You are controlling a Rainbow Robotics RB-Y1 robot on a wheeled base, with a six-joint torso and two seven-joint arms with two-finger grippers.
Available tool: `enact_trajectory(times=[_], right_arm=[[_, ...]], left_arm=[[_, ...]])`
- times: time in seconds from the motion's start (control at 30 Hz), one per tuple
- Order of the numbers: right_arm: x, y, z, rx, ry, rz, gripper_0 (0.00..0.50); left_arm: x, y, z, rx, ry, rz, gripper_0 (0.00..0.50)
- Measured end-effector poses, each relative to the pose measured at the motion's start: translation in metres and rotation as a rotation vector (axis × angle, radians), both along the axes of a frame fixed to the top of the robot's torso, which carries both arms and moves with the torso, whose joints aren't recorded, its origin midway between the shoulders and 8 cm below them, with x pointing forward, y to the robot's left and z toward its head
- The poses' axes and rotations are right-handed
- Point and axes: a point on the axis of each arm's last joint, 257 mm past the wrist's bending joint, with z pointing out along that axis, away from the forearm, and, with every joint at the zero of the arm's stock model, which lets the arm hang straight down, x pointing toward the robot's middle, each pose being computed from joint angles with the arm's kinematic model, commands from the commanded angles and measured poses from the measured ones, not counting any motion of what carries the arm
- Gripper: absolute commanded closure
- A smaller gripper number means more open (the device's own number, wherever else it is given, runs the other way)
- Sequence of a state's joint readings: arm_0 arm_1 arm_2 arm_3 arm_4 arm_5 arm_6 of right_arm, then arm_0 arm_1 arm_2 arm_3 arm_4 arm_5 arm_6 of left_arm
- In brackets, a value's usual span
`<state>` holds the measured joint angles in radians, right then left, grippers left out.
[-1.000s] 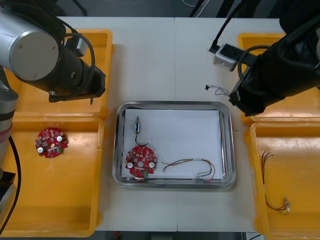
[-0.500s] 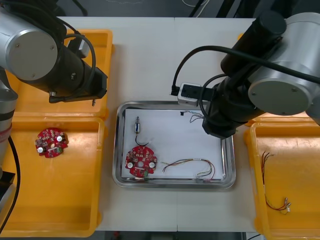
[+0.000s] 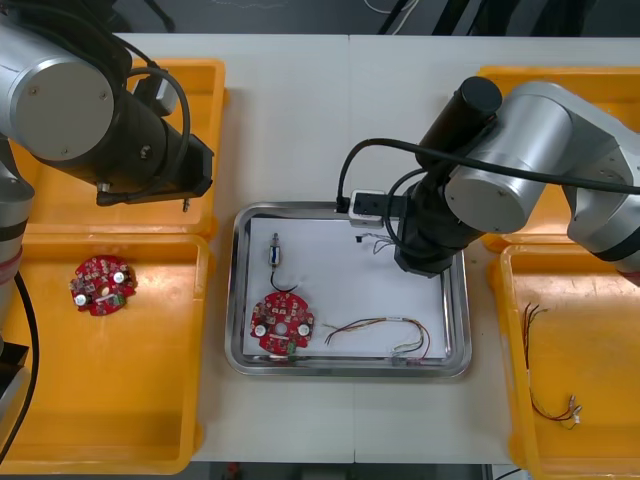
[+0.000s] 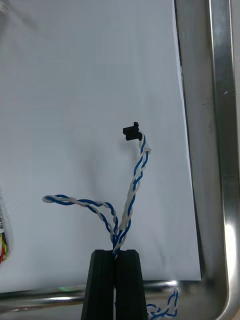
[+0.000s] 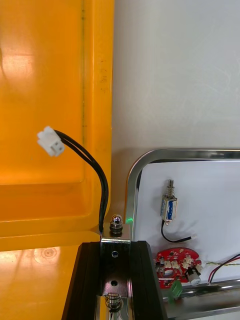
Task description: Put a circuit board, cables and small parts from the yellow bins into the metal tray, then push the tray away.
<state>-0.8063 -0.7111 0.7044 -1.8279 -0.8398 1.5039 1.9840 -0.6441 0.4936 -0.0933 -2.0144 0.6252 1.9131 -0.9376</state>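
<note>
The right gripper (image 4: 115, 252) has its fingers pressed together on the twisted blue and white cable (image 4: 133, 186). The cable rises from them to a black plug over the white inside of the metal tray (image 4: 221, 150). Seen from above, this arm reaches over the tray's far right part.

The left gripper (image 5: 116, 244) has its fingers clamped on a small metal part (image 5: 115, 235). Its black cable (image 5: 98, 167) arches up to a white plug over the far left yellow bin (image 5: 45, 75). This gripper sits just beyond the tray's far left corner.

In the tray lie a second small metal part (image 3: 275, 252), a red circuit board (image 3: 281, 324) and a red and yellow cable (image 3: 380, 328). Another circuit board (image 3: 101, 285) lies in the near left bin (image 3: 100, 400) on the bench (image 3: 300, 120).
</note>
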Motion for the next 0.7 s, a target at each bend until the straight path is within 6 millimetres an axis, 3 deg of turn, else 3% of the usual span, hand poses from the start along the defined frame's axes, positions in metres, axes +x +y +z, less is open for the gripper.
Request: enact_trajectory(times=[0.37, 0.43, 0.47, 0.5, 0.57, 0.63, 0.7], right_arm=[[-0.002, -0.003, -0.030, -0.061, 0.009, 0.013, 0.485], [-0.003, 0.000, -0.033, -0.058, 0.016, 0.012, 0.406], [-0.003, 0.002, -0.033, -0.055, 0.016, 0.014, 0.392], [-0.003, 0.006, -0.033, -0.048, 0.012, 0.018, 0.314], [0.000, 0.014, -0.031, -0.028, -0.005, 0.028, 0.053], [0.004, 0.023, -0.028, -0.003, -0.025, 0.039, 0.000], [0.006, 0.029, -0.026, 0.014, -0.037, 0.047, 0.000]], left_arm=[[0.000, 0.000, 0.000, 0.001, 0.000, 0.001, 0.500], [0.000, 0.000, 0.000, 0.001, 0.000, 0.001, 0.500], [0.000, 0.000, 0.000, 0.001, 0.000, 0.001, 0.500], [0.000, 0.000, 0.000, 0.001, 0.000, 0.001, 0.500], [0.000, 0.001, 0.000, 0.001, 0.000, 0.001, 0.500], [0.000, 0.001, 0.000, 0.001, -0.001, 0.001, 0.500], [0.000, 0.001, 0.000, 0.002, -0.001, 0.001, 0.500]])
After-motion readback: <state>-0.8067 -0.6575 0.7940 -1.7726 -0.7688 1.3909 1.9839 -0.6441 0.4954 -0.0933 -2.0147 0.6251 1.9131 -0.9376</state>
